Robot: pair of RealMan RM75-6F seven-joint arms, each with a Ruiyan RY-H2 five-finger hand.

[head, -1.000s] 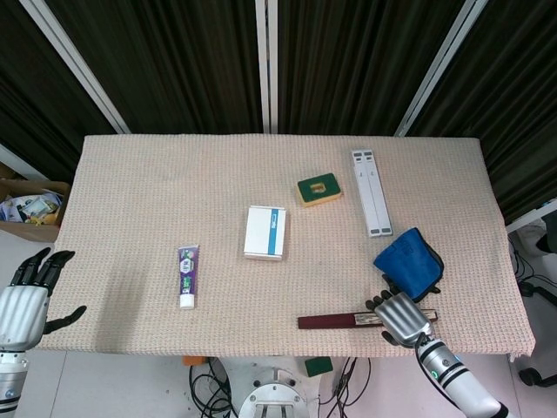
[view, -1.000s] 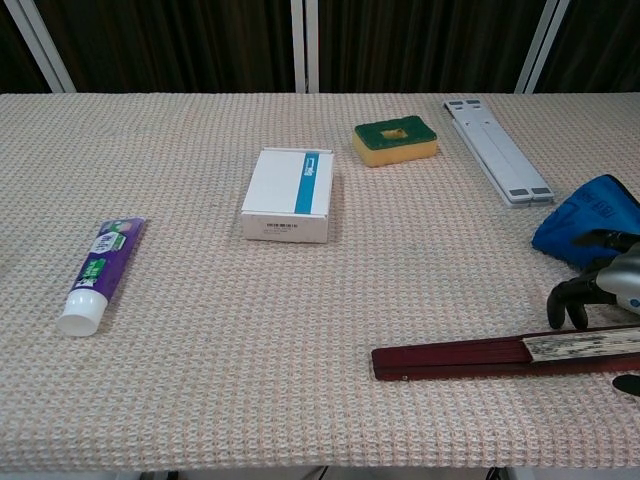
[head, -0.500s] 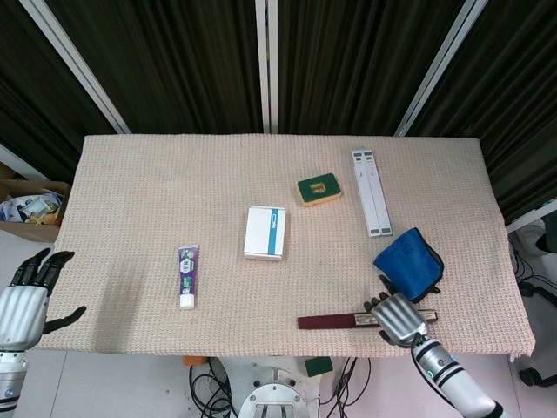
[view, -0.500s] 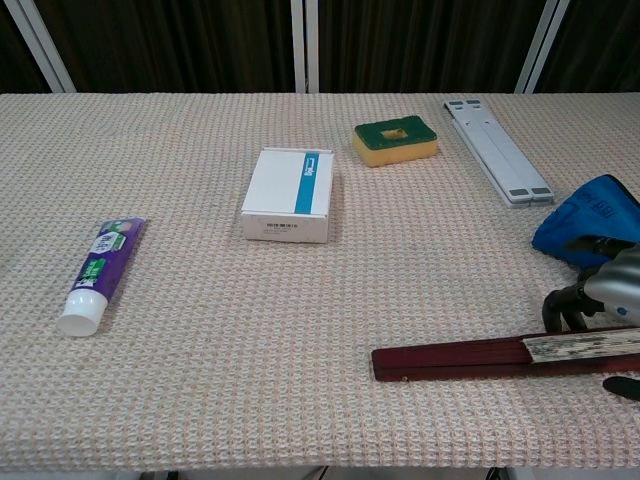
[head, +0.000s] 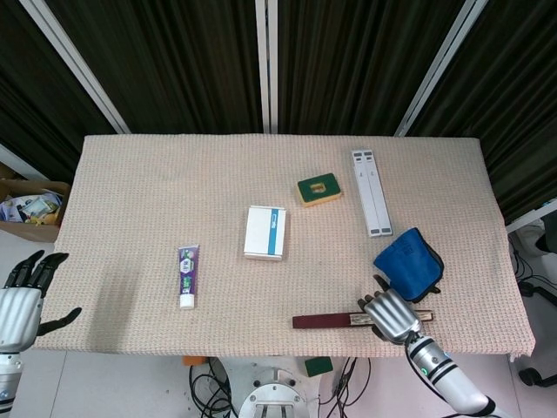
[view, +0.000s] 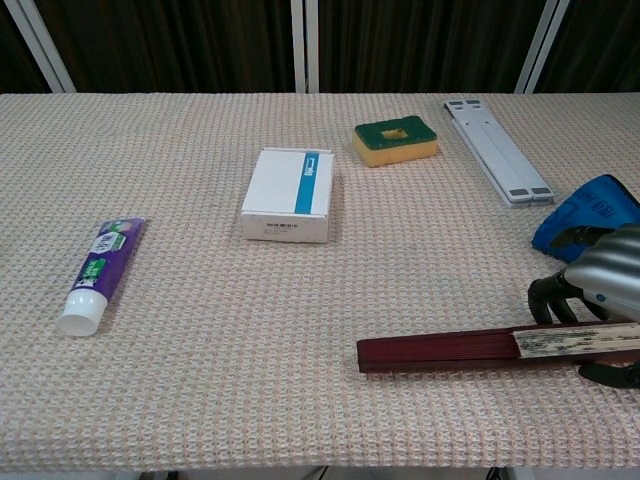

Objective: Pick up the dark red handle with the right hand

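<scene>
The dark red handle (head: 326,321) (view: 440,350) lies flat near the table's front edge, with a pale, speckled section at its right end. My right hand (head: 390,315) (view: 598,285) sits over that right end. Its fingers curl down on the far side and the thumb lies on the near side, so it grips the handle, which still lies on the cloth. My left hand (head: 22,300) hangs off the table's left front corner with its fingers spread and nothing in it; the chest view does not show it.
A blue cloth (head: 409,261) (view: 590,225) lies just behind the right hand. Further back are a grey folding stand (head: 371,192), a green and yellow sponge (head: 318,188) and a white box (head: 265,232). A purple toothpaste tube (head: 187,276) lies at front left.
The right hand has shifted left along the front edge. The handle has slid a little to the left with it. The left hand shifted slightly.
</scene>
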